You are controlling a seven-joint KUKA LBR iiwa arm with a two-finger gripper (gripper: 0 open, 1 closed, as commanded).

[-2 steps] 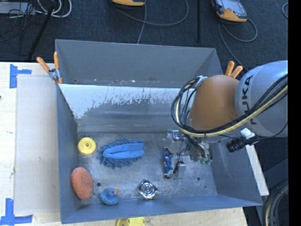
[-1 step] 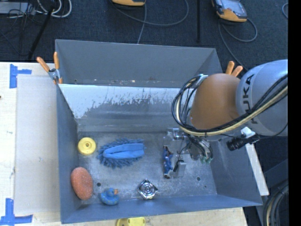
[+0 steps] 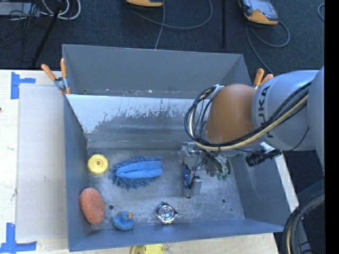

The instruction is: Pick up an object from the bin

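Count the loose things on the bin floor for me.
5: a yellow round piece at left, a blue bristly thing beside it, an orange oval front left, a small blue toy and a shiny silver piece along the front. The arm may hide more.

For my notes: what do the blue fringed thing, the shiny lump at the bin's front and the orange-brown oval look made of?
Blue fringed thing: probably soft rubber or plastic, matte; thin bristles round a smooth centre. Shiny lump: metallic-looking, perhaps foil or chromed plastic; bright faceted glints. Orange-brown oval: matte, speckled, rough; maybe foam, uncertain.
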